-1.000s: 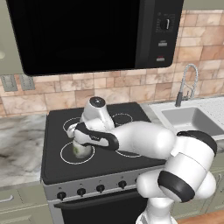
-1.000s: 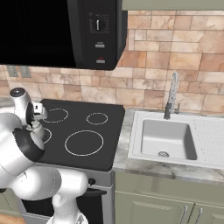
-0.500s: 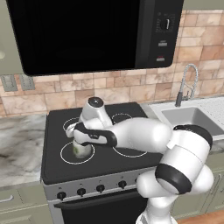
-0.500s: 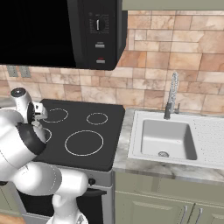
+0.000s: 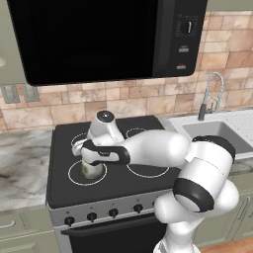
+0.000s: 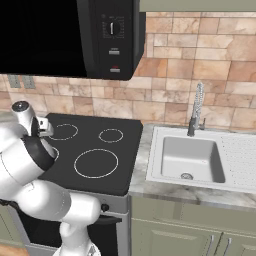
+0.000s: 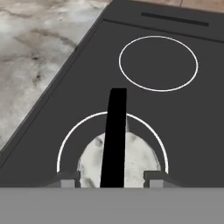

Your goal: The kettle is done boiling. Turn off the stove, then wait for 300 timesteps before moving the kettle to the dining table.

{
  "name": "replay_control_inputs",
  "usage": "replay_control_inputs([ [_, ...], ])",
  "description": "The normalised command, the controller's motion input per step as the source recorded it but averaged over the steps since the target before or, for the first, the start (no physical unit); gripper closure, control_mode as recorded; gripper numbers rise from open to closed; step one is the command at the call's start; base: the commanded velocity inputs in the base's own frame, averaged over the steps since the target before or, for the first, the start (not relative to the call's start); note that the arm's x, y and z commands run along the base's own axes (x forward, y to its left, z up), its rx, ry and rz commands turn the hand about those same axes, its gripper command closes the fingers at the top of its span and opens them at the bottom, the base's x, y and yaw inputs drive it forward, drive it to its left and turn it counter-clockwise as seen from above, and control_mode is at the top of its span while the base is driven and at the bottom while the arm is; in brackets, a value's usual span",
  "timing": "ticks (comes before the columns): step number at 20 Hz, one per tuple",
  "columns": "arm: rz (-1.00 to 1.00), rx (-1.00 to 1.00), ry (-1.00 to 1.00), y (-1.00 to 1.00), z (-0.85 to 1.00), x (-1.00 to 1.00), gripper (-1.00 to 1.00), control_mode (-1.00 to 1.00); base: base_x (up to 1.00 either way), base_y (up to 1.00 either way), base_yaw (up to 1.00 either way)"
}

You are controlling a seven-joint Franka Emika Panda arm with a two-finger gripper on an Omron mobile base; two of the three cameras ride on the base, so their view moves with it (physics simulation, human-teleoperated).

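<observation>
The pale kettle sits on the front-left burner of the black stove. In the hand view its light lid and black arched handle lie straight below me. My gripper hangs right over it. The two fingertips stand on either side of the handle with a gap on each side, so the gripper is open and touches nothing. In the right base view my arm covers the kettle on the stove. The dining table is out of view.
A black microwave hangs low over the stove. A row of black knobs runs along the front panel. Marble counter lies to the left, and a sink with a faucet to the right.
The hand has stayed over the kettle while the elbow has shifted slightly. The kettle has not moved.
</observation>
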Motion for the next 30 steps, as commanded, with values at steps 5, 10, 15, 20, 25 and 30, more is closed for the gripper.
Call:
replay_control_inputs([
  [5, 0.00, 0.00, 0.03, 0.06, -0.10, 0.07, 1.00, -1.00, 0.00, 0.00, 0.00],
  [10, 0.00, 0.00, 0.03, 0.03, -0.01, 0.02, 1.00, -1.00, 0.00, 0.00, 0.00],
  [15, 0.00, 0.00, 0.00, 0.00, 0.00, 0.00, 1.00, -1.00, 0.00, 0.00, 0.00],
  [20, 0.00, 0.00, -0.05, -0.03, 0.06, -0.16, 1.00, -1.00, 0.00, 0.00, 0.00],
  [25, 0.00, 0.00, -0.11, -0.15, 0.15, -0.29, 1.00, -1.00, 0.00, 0.00, 0.00],
  [30, -0.01, 0.00, -0.09, -0.15, 0.19, -0.32, 1.00, -1.00, 0.00, 0.00, 0.00],
])
